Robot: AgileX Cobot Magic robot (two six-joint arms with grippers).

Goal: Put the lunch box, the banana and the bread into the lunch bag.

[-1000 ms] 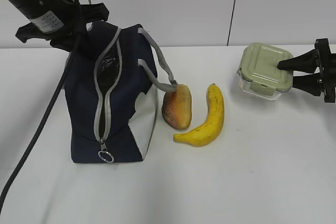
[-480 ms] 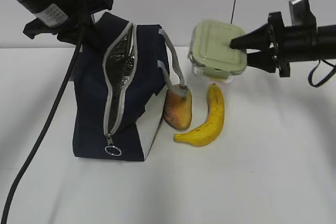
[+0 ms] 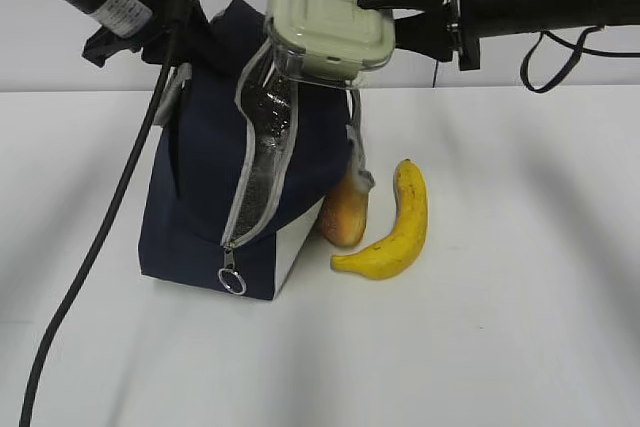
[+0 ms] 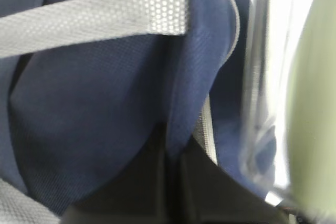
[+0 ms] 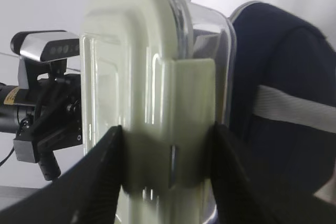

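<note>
A: Take the exterior view first. Where does your lunch box (image 3: 328,15) sit?

B: It hangs in the air just above the open mouth of the lunch bag (image 3: 215,177), tilted, with its green lid facing you. Your right gripper (image 3: 375,9) clamps it by 1 end. The bread (image 3: 345,215) leans against the bag's side, and the banana (image 3: 392,225) lies just beside it on the table (image 3: 520,297). Your left gripper sits at the bag's top left, but the fingertips are hidden there.

A: And the left wrist view?

B: You see navy fabric and a grey strap (image 4: 94,17) close up. The dark fingers at the bottom edge look pinched shut on a fold of the bag, holding the mouth apart.

A: The right wrist view?

B: The 2 dark fingers (image 5: 102,177) straddle the box's short end, lid on 1 side, glass on the other. Expect it to be stiff, fairly heavy and slick, so keep your hold square on that end. The bag is soft and will sag.
</note>
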